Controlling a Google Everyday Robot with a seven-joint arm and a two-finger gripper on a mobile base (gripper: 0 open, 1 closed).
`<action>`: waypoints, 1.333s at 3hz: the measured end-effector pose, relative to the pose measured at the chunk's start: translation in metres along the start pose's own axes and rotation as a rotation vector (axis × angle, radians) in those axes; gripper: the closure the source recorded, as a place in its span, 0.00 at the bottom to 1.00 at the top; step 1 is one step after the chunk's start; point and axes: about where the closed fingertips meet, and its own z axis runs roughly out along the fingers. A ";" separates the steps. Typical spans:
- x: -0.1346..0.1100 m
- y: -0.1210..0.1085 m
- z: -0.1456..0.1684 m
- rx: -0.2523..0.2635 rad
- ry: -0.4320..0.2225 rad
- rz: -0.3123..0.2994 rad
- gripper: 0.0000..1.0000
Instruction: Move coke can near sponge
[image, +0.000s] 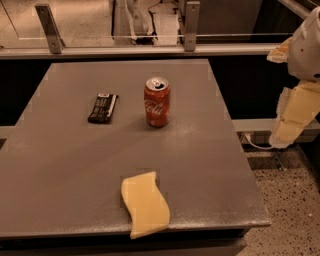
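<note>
The red coke can (157, 102) stands upright near the middle of the grey table (60, 165), silver pull-tab top showing. The pale-yellow sponge (145, 204) lies flat at the table's front edge, slightly overhanging it, well in front of the can. My gripper (292, 112), with cream-coloured pads, hangs at the far right, off the table's right edge and above the floor, far from both the can and the sponge. It holds nothing.
A flat black wrapped bar (103, 108) lies left of the can. A railing with metal posts (191, 25) runs behind the table. Speckled floor (285, 200) and a white cable lie to the right of the table.
</note>
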 end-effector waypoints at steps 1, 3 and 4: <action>0.000 0.000 0.000 0.000 0.000 0.000 0.00; -0.063 -0.042 0.031 0.010 -0.178 -0.029 0.00; -0.124 -0.066 0.054 -0.010 -0.332 -0.030 0.00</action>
